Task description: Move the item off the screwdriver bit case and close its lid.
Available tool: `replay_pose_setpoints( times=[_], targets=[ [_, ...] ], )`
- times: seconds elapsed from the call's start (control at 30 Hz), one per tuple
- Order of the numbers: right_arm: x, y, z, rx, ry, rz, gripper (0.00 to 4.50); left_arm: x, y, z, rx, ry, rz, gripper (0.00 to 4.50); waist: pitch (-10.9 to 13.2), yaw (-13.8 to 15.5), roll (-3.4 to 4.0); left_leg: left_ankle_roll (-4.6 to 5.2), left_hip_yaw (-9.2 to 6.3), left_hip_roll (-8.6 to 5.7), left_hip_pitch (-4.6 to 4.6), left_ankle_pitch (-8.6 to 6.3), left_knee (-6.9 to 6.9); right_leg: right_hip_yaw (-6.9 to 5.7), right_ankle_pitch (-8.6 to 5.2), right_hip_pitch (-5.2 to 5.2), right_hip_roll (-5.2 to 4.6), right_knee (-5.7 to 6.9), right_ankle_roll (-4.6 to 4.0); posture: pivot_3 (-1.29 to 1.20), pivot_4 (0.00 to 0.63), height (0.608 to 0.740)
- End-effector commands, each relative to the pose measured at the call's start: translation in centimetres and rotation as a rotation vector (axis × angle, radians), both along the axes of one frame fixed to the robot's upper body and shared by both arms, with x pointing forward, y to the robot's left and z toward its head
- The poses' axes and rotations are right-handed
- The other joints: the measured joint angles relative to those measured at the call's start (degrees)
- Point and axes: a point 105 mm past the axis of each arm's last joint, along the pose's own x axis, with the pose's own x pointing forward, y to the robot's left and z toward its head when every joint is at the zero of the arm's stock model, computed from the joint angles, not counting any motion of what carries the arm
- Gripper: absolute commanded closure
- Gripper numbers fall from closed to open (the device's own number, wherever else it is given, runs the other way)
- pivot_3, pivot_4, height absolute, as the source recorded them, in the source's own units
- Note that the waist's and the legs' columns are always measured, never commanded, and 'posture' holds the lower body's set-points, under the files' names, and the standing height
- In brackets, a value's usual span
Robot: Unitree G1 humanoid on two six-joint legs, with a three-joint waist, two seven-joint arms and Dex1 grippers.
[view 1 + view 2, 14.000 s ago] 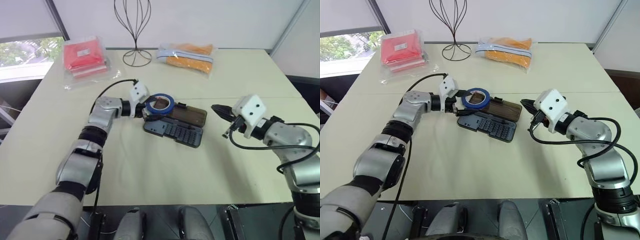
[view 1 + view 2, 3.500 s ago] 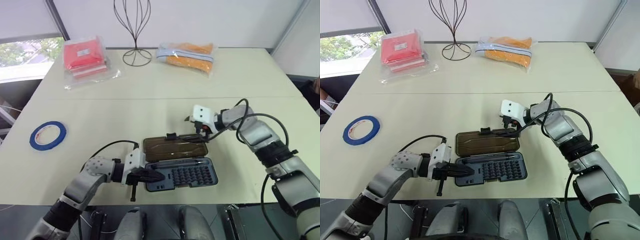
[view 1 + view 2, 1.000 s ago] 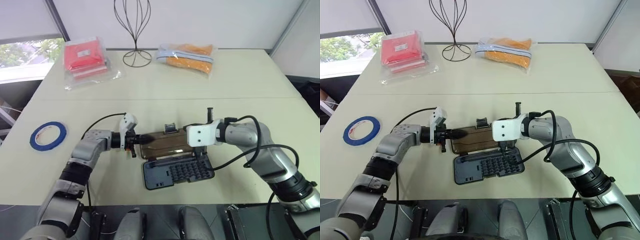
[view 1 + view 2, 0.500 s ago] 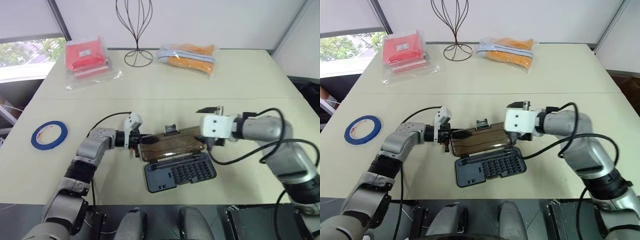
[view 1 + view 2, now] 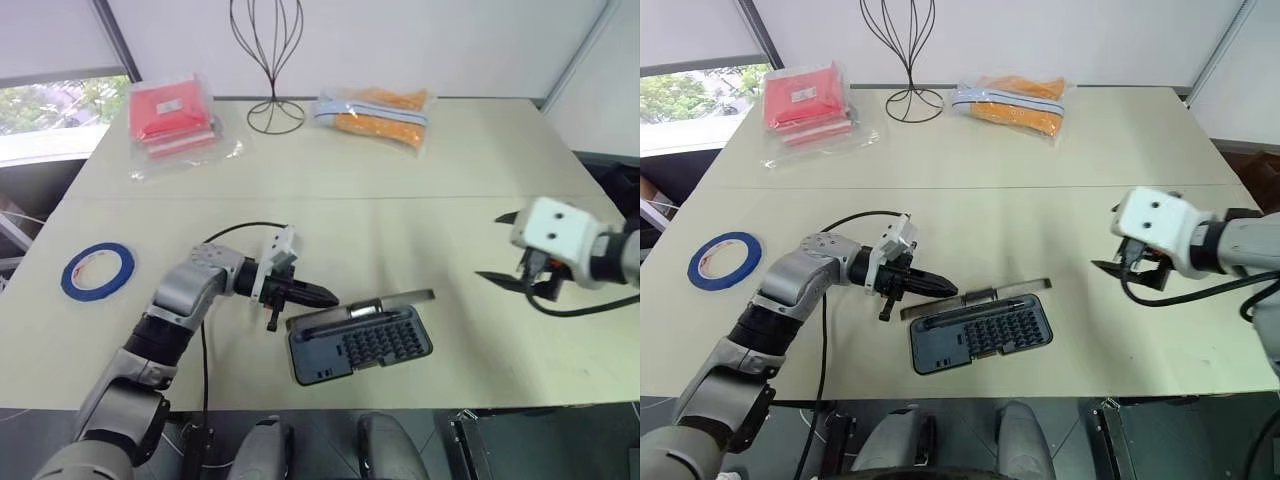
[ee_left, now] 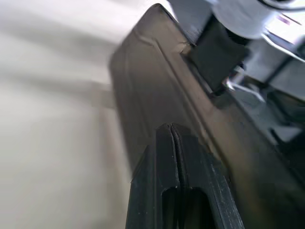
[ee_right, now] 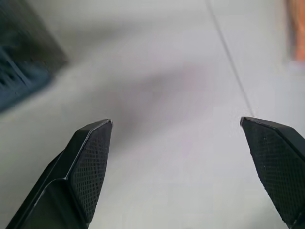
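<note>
with the blue tape roll (image 5: 96,271) far left on the desk (image 5: 400,210), the left pincer (image 5: 318,296), tips together, should press the half-lowered lid (image 5: 385,301) squarely onto the bit case (image 5: 360,346) while the right pincer (image 5: 497,253), spread apart, keeps clear.

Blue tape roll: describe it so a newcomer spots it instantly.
On the beige table, look to the robot's far left edge. The blue tape roll lies flat there, alone, apart from the red packet further back: the one hollow ring.

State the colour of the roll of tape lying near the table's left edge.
The roll of tape is blue, clearest in the left eye view.
</note>
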Motion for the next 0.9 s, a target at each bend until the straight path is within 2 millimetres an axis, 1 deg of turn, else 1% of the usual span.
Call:
replay_pose_setpoints(
  times=[0.03,0.23,0.43,0.5,0.6,0.67,0.73,0.83,0.9],
  targets=[
    [-0.4,0.2,1.5,0.003,-0.057,0.018,0.04,-1.4,0.5,-0.9,0.08,0.007,-0.118,4.5,0.0,-0.2,0.02,0.0,0.0,0.01,0.02,0.0,-0.01,0.01,0.0,0.0,0.01,0.01,0.0,0.0,0.15,0.74],
    [-0.4,1.9,1.1,0.087,-0.044,0.057,0.04,-1.9,1.9,-4.6,0.238,-0.006,-0.172,4.5,0.0,0.3,0.04,0.0,-0.01,0.02,0.01,0.0,0.0,0.01,0.0,0.02,0.01,-0.02,0.0,0.0,0.15,0.74],
    [-0.4,3.1,0.4,0.131,-0.018,0.09,0.04,-1.6,2.3,-6.3,0.3,-0.055,-0.167,4.5,-0.1,0.3,0.15,0.01,-0.03,0.0,0.08,0.0,0.01,0.01,0.0,0.12,-0.03,-0.03,0.0,0.0,0.15,0.74],
    [-0.4,3.6,0.4,0.15,-0.009,0.112,0.04,-1.2,2.0,-5.8,0.274,-0.071,-0.151,4.5,-0.1,0.3,0.2,0.01,-0.03,0.0,0.14,-0.01,0.02,0.0,0.0,0.22,-0.03,-0.04,-0.01,0.0,0.15,0.74],
    [-0.6,4.4,0.4,0.207,0.011,0.146,0.04,-0.3,1.2,-4.2,0.203,-0.084,-0.109,4.5,-0.2,0.4,0.24,0.01,-0.03,-0.01,0.14,-0.01,0.07,0.0,0.0,0.25,-0.03,-0.04,-0.01,0.0,0.15,0.74],
    [-1.0,5.6,0.2,0.293,0.06,0.179,0.04,0.4,0.7,-1.9,0.123,-0.08,-0.076,4.5,-0.1,0.3,0.2,0.02,-0.04,-0.01,0.13,-0.01,0.08,0.0,0.0,0.25,-0.03,-0.03,0.0,0.0,0.15,0.74],
    [-1.6,6.7,-0.4,0.336,0.11,0.221,0.04,0.7,0.5,0.3,0.058,-0.062,-0.064,4.5,-0.1,0.2,0.16,0.02,-0.09,0.01,0.06,-0.01,0.08,-0.03,0.0,0.15,0.0,0.0,0.0,0.0,0.15,0.74],
    [-2.8,8.3,-1.3,0.389,0.191,0.297,0.04,1.3,0.5,2.2,0.006,-0.041,-0.036,4.5,0.0,0.2,0.1,0.03,-0.09,0.01,-0.06,-0.01,0.06,-0.03,0.0,0.0,0.0,0.03,0.0,0.0,0.15,0.74],
    [-3.5,9.2,-2.0,0.409,0.244,0.345,0.56,2.1,0.5,3.0,-0.008,-0.044,-0.006,4.5,0.0,0.2,0.1,0.03,-0.09,0.01,-0.06,-0.01,0.06,-0.03,0.0,0.0,0.0,0.02,0.0,0.0,0.15,0.74]
  ],
)
